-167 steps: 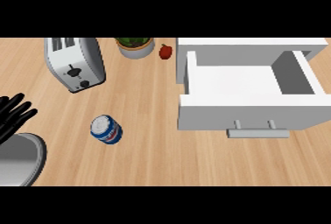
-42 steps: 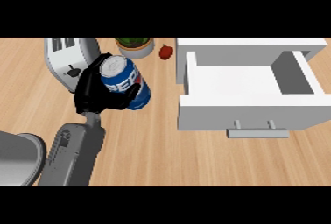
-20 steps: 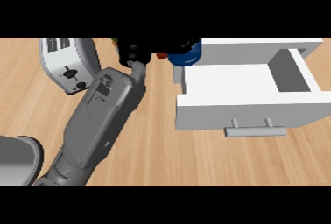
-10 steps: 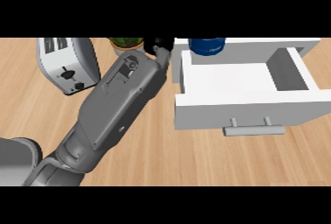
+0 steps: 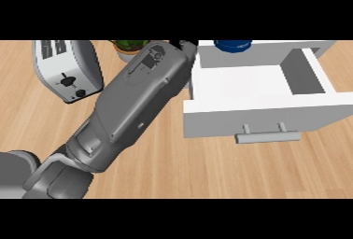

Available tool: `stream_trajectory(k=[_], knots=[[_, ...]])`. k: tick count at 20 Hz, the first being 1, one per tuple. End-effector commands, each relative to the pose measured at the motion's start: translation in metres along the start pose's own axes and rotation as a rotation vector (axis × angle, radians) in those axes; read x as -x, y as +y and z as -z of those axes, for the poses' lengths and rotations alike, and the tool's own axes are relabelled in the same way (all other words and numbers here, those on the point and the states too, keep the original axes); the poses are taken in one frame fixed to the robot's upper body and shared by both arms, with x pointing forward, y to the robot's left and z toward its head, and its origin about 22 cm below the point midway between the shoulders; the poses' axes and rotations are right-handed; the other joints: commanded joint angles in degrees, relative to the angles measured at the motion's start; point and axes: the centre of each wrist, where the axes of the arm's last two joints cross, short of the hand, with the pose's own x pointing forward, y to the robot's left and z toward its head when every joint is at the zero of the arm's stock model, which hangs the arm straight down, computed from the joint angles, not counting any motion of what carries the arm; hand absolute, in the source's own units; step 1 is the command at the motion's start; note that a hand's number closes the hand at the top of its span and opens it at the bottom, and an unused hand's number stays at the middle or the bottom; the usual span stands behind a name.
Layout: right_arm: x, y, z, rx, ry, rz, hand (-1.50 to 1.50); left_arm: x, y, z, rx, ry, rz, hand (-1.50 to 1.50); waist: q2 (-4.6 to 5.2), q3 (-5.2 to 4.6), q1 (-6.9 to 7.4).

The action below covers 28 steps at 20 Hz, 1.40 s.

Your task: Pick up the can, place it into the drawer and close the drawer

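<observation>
Carried farther since half a second ago, the can [image 5: 233, 45] now shows only as a blue sliver at 12 o'clock, over the back of the open white drawer [image 5: 258, 112], where earlier more of its body stood clear at the drawer's far left corner. Your left arm [image 5: 131, 107] stretches on a diagonal from 7 o'clock up to 12, a line that seems chosen to bring the load in over the drawer's left wall rather than across its front. Only a dark scrap of the left hand [image 5: 185, 45] peeks past the forearm's end, so you cannot tell from this view whether it is clenched on the can or has let go. No right hand is in sight.

The drawer stands pulled out toward you, its grey handle [image 5: 267, 136] between 3 and 4 o'clock facing you, presumably left that way so a push can shut it once the can is inside. A toaster [image 5: 67, 70] sits at 10 o'clock and a potted plant [image 5: 130, 45] at 11, both outside the arm's path.

No lettering can be read on the can here; the sliver shows only blue.
</observation>
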Motion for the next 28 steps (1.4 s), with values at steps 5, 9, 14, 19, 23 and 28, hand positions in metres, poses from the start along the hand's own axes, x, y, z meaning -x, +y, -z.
stream_trajectory(k=[5, 9, 14, 19, 23, 28], knots=[[-0.006, 0.002, -0.005, -0.009, 0.006, 0.003, -1.50, 0.017, -0.008, 0.000, -0.014, 0.032, 0.060, 1.50, -0.01, 0.01, -0.56], [-0.003, 0.004, 0.011, -0.044, -0.012, 0.002, -1.50, 0.018, -0.017, -0.005, -0.039, 0.036, 0.055, 1.50, 0.40, 0.07, -2.07], [-0.007, -0.002, -0.010, -0.023, -0.020, -0.014, -1.50, 0.027, -0.013, -0.001, -0.046, 0.071, 0.102, 1.50, 0.09, 0.06, -1.86], [-0.010, 0.004, 0.008, -0.034, -0.007, 0.009, -1.50, 0.039, -0.006, 0.002, -0.095, 0.076, 0.142, -1.50, 0.64, 0.04, -2.10], [-0.002, 0.004, 0.002, -0.007, -0.021, 0.021, -1.50, 0.042, -0.005, 0.001, -0.121, 0.063, 0.133, -1.50, 0.60, 0.06, -2.39], [-0.006, 0.008, 0.022, -0.010, -0.024, 0.018, -1.50, 0.043, -0.008, 0.000, -0.141, 0.059, 0.154, -1.50, 0.81, 0.05, -2.39]])
